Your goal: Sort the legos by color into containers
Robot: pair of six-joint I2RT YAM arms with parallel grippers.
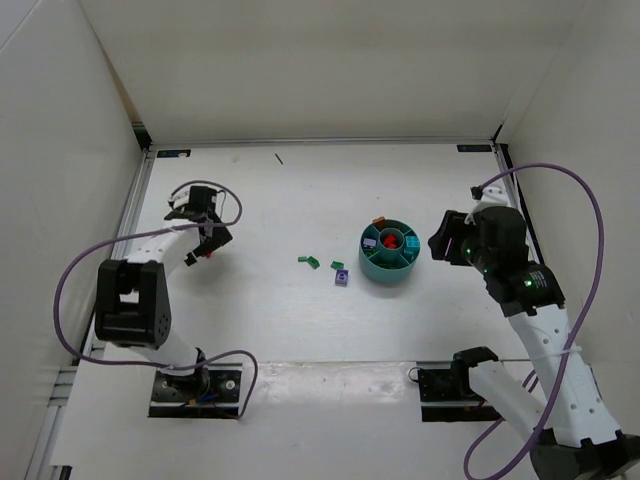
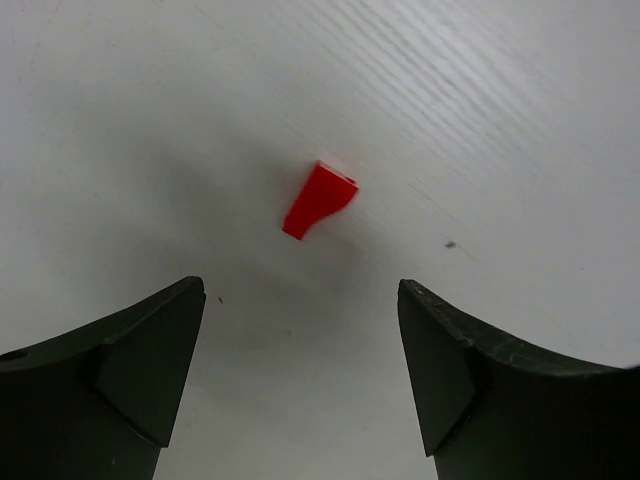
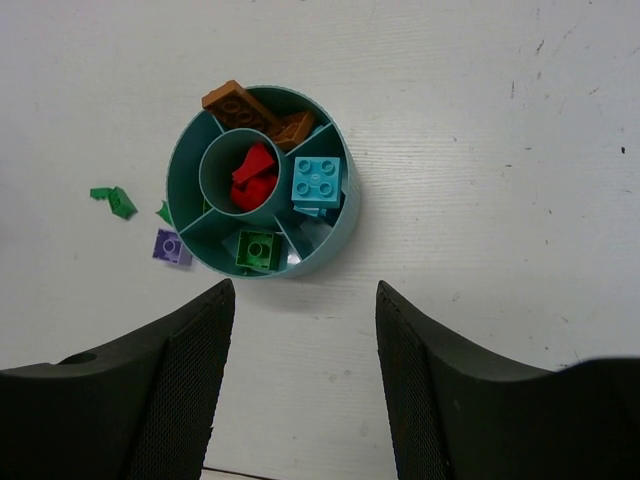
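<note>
Left hand is hovering wide apart over a red lego; next it probably needs lowering and pinching.

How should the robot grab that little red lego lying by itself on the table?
Probably from straight above, pinching the long sides of the red lego: it lies flat, alone, narrow across, and the open left gripper hangs near it.

Bare table lies all round the red brick below your left gripper — but green bricks and a purple brick crowd the left of the bowl.
</note>
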